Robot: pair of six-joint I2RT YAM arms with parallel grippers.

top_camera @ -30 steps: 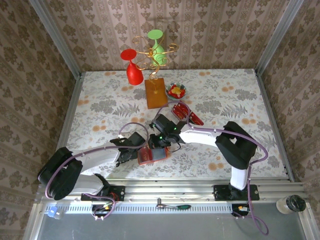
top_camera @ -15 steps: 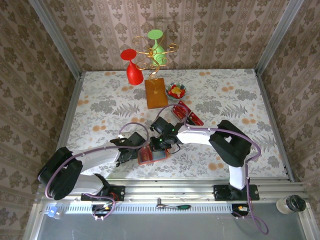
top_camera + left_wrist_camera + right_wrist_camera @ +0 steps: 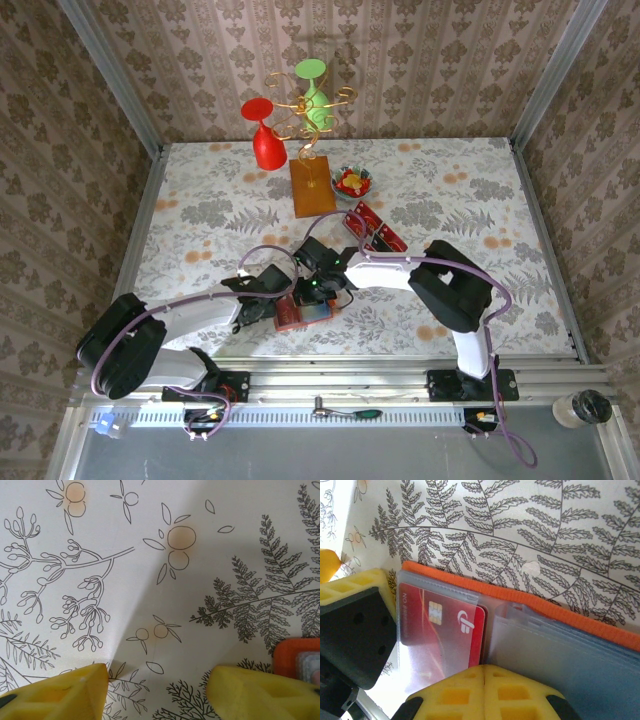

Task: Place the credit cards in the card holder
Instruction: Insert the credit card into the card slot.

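On the tabletop (image 3: pixel 190 215), the card (image 3: pixel 442 625) — half-sleeved in the holder (image 3: pixel 560 650) — is pressed by the clenched right gripper (image 3: pixel 485 675) and could be buckled if the holder, unpinned by the released left gripper (image 3: pixel 155 682), slides.

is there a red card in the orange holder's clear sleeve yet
Yes, the right wrist view shows a red card lying under the clear sleeve of the orange card holder.
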